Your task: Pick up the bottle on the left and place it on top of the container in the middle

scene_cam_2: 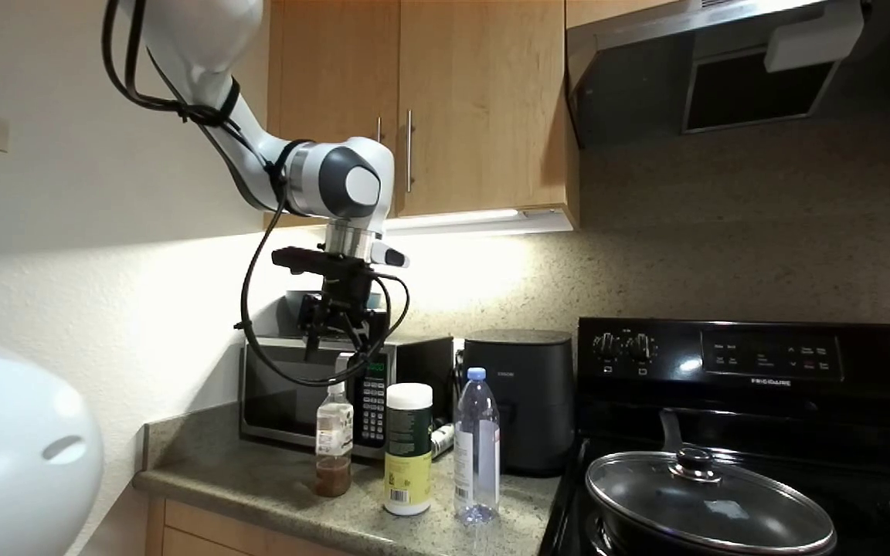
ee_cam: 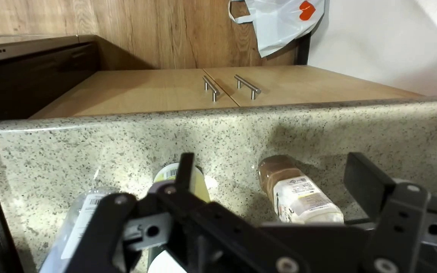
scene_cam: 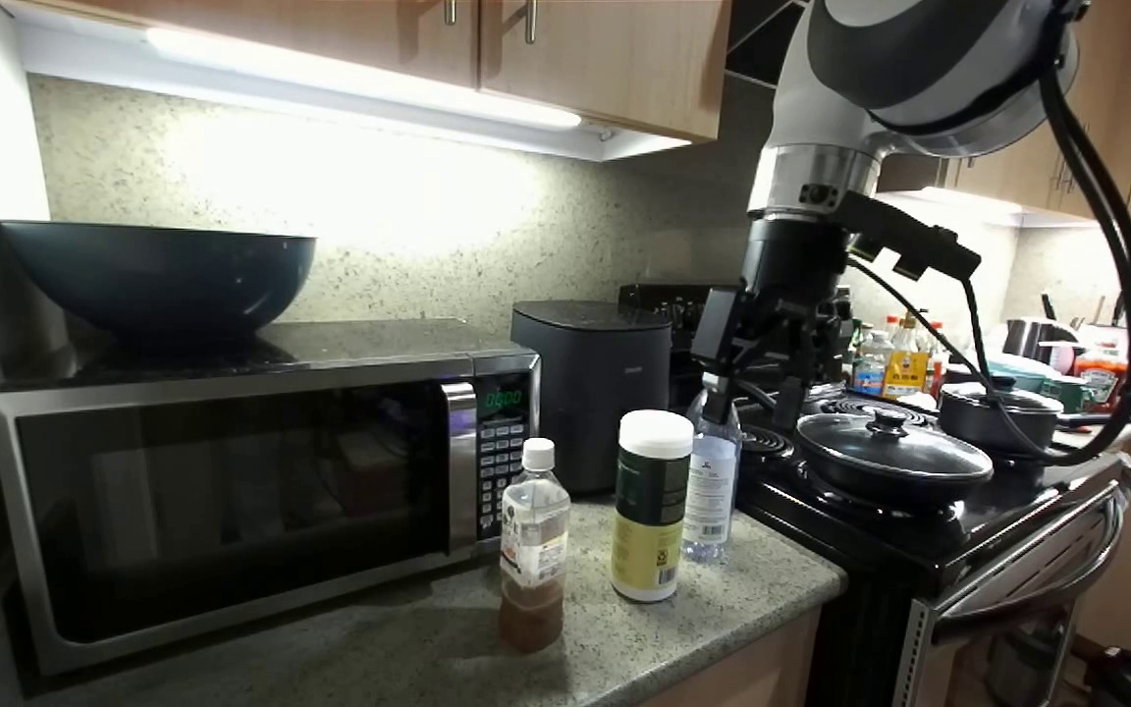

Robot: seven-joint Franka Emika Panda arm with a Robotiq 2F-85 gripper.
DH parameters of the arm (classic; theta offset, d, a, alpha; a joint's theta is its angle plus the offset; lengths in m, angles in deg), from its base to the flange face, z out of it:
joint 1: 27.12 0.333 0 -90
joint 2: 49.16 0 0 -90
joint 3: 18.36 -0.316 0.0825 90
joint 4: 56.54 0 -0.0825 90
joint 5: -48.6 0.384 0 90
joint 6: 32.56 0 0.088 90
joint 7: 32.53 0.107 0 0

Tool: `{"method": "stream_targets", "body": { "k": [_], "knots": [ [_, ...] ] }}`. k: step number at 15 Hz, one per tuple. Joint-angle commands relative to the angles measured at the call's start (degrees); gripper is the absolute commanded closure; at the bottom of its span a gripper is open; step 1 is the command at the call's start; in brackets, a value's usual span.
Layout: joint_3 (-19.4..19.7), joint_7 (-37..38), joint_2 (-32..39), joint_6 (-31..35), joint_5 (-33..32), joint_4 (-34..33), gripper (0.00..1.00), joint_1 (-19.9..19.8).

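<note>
The bottle (scene_cam: 534, 550), clear with a white cap and brown liquid low down, stands upright on the counter. It also shows in an exterior view (scene_cam_2: 334, 444) and the wrist view (ee_cam: 298, 193), its cap hidden there by the gripper body. The container (scene_cam: 651, 506), a cylinder with white lid, dark band and yellow lower part, stands beside it (scene_cam_2: 409, 448); a finger partly covers it in the wrist view (ee_cam: 201, 189). My gripper (scene_cam: 754, 401) is open and empty, pointing down above counter height (scene_cam_2: 342, 351). In the wrist view the bottle appears between the spread fingers (ee_cam: 272, 167).
A clear water bottle (scene_cam_2: 477, 455) stands beside the container. A microwave (scene_cam: 232, 511) with a dark bowl (scene_cam: 153, 280) on top and a black air fryer (scene_cam: 590, 393) stand behind. A stove with a lidded pan (scene_cam: 894, 462) adjoins the counter (ee_cam: 233, 129). Cabinets (scene_cam_2: 484, 108) hang above.
</note>
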Motion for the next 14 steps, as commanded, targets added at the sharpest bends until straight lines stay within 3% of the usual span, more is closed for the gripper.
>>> {"method": "stream_targets", "body": {
  "k": [1,10,14],
  "knots": [
    [-1.6,1.7,0.5,1.5,-1.4,-1.3,0.0,1.2],
    [-9.6,10.1,7.6,2.9,-9.4,-8.4,0.0,5.6],
    [-9.6,8.8,8.0,2.1,-9.7,-8.7,0.0,6.8]
  ]
}}
